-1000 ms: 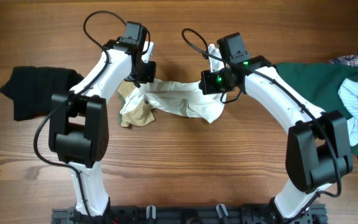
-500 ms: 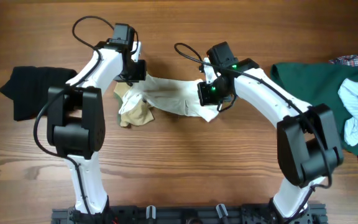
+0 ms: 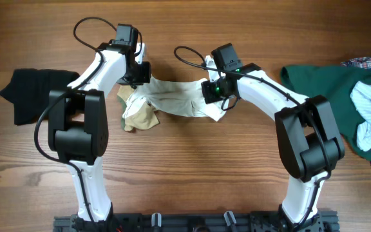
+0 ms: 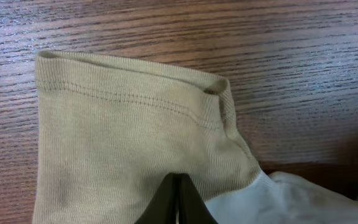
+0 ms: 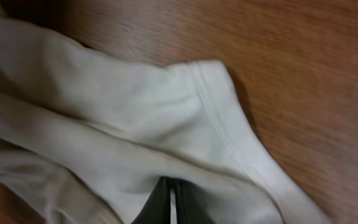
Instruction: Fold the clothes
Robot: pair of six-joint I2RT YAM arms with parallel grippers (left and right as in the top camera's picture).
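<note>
Cream-white garment [image 3: 176,98] lies near the middle of the wooden table [image 3: 192,174], drawn out sideways between both arms, its long axis running left to right. Well apart at far left rests a black garment [image 3: 34,95]. The left gripper [image 3: 142,73] has the left end: the left wrist view shows its jaws pinched shut on the tan sleeve [image 4: 117,137], cuff pointing away from the fingertips. The right gripper [image 3: 213,90] has the white right end, jaws closed on cloth just behind a hemmed edge [image 5: 216,130]. Each arm sits at its own end, so the fold likely turns on that span. Farther right lie a dark green garment [image 3: 321,80] and a pale striped garment [image 3: 369,109].
</note>
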